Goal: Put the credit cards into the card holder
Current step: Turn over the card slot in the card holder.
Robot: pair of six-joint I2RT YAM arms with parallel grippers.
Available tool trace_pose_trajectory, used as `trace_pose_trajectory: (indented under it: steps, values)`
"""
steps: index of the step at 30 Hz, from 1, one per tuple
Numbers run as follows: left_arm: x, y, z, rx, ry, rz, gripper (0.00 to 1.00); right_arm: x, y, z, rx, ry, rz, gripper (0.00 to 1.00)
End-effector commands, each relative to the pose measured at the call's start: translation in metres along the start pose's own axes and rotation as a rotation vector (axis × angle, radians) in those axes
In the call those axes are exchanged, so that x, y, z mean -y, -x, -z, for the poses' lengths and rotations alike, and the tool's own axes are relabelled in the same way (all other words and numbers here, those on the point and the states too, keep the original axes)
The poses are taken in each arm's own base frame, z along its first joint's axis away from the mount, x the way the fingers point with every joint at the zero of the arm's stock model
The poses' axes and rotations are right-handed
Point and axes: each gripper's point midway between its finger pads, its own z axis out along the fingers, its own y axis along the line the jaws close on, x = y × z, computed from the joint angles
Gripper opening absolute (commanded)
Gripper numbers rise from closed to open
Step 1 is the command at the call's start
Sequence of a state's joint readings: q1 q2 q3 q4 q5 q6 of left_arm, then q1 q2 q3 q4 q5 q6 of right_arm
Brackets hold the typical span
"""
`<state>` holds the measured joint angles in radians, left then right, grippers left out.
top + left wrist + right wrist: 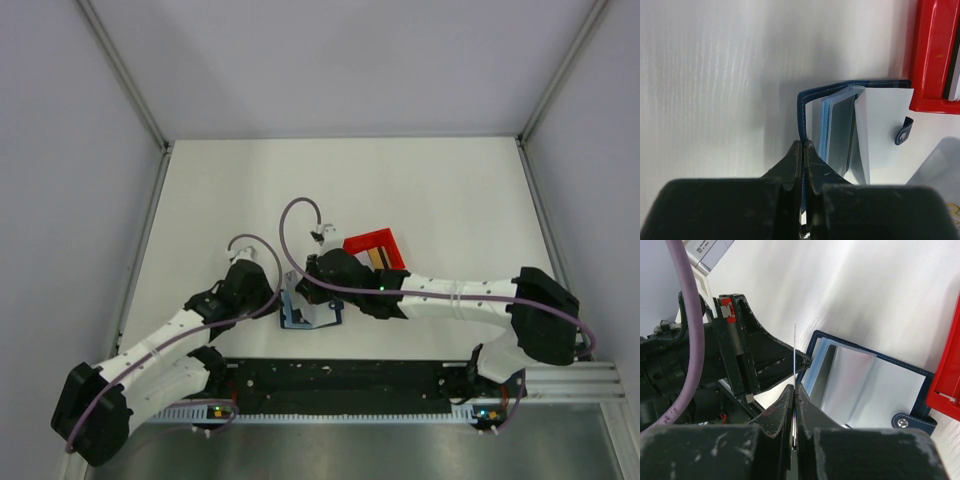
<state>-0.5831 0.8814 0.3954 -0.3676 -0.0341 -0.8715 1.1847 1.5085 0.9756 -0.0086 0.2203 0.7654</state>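
- The card holder [855, 132] lies open on the table [450, 200], near the front edge and between the two grippers.
- Its navy cover stands upright on one side, while the other half lies flat with its pale lining facing up.
- Clear pockets fan out from the spine between the two halves.
- A small navy snap tab [903, 131] sticks out from the flat half's outer edge.
- The left gripper [803, 145] is clenched on the edge of the upright cover, its fingers pressed together on the navy rim.
- The right gripper [794, 387] is clamped on a card [794, 347], which rises from between its fingertips.
- That card shows edge-on as a thin pale line, so its colour cannot be told.
- In the right wrist view the card lines up with the left gripper's fingertip, just beside the holder's raised cover. Whether it touches the holder cannot be told.
- A red bin [368, 240] sits on the table just beyond the holder and to its right, with one corner close to the flat half.
- A tan card [376, 258] lies inside the bin.
- A purple cable [687, 340] loops over each arm, above the wrists.
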Motion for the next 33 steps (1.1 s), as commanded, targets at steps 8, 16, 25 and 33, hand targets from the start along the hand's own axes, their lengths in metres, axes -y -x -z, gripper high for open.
trace_pose_trajectory:
  steps: [8, 16, 25, 33]
  values:
    - [0.016, -0.003, 0.005, -0.010, -0.092, 0.036, 0.00, 0.004, -0.010, -0.019, 0.027, -0.032, -0.082, 0.00]
    - [0.019, -0.003, 0.007, -0.006, -0.111, 0.050, 0.00, 0.013, -0.018, -0.027, 0.009, -0.073, -0.081, 0.00]
    - [0.019, -0.005, 0.008, -0.006, -0.123, 0.058, 0.00, 0.009, -0.015, -0.028, 0.019, -0.069, -0.082, 0.00]
    - [0.022, -0.003, 0.009, -0.002, -0.133, 0.060, 0.00, 0.008, -0.023, -0.033, -0.003, -0.064, -0.084, 0.00]
